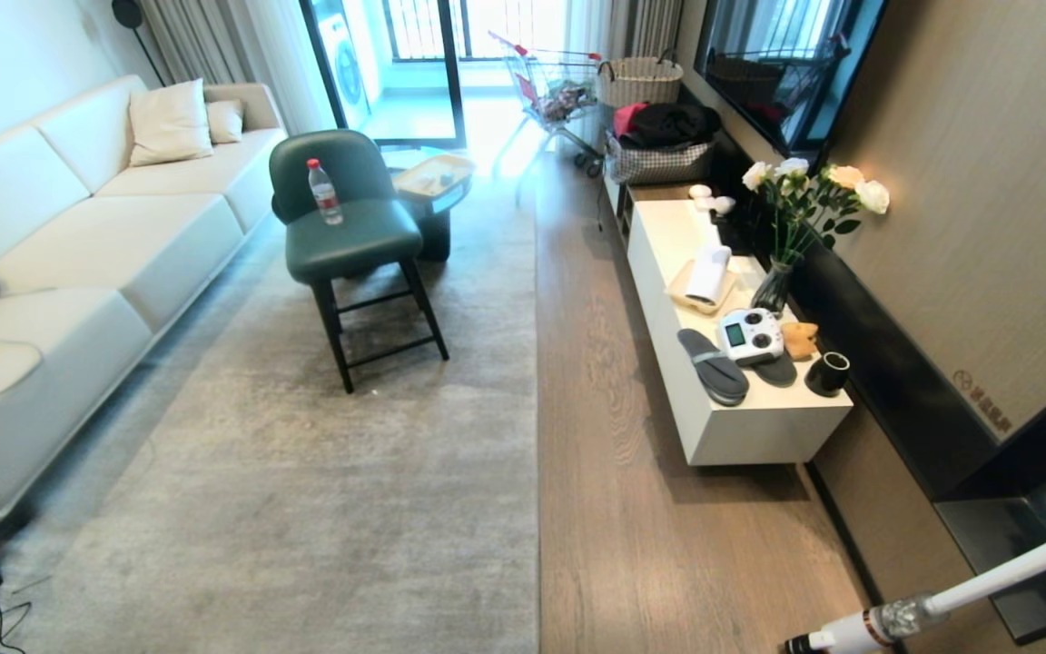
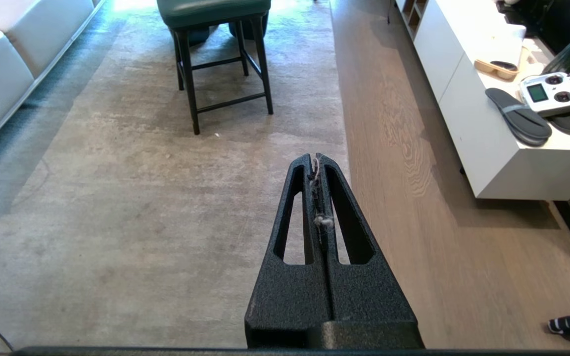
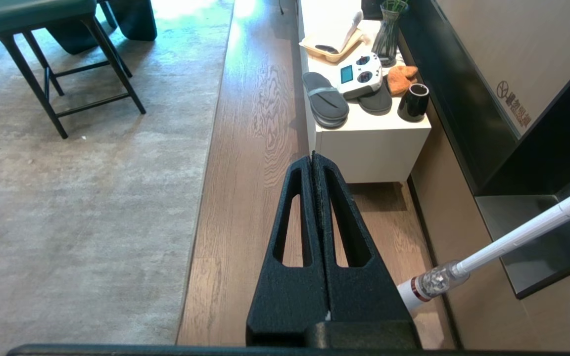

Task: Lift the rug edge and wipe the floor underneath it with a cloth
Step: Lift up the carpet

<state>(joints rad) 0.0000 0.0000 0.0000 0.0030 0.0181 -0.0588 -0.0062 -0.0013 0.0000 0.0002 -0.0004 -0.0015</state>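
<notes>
The pale grey rug point(image 1: 323, 490) lies flat, and its straight rug edge point(image 1: 537, 409) runs along the brown wood-grain floor point(image 1: 632, 490). Neither gripper shows in the head view. In the left wrist view my left gripper point(image 2: 317, 157) is shut, held above the rug edge point(image 2: 345, 128), with only wisps of grey fluff caught between its jaws. In the right wrist view my right gripper point(image 3: 313, 155) is shut and empty, held over the floor point(image 3: 245, 198) beside the rug edge point(image 3: 200, 212). The cloth is out of view.
A green chair point(image 1: 350, 227) with a water bottle point(image 1: 324, 191) stands on the rug. A white low cabinet point(image 1: 741, 427) carrying slippers, a controller and a vase borders the floor strip on the right. A sofa point(image 1: 78, 245) lines the left. A white tool wand point(image 1: 941, 599) leans at the lower right.
</notes>
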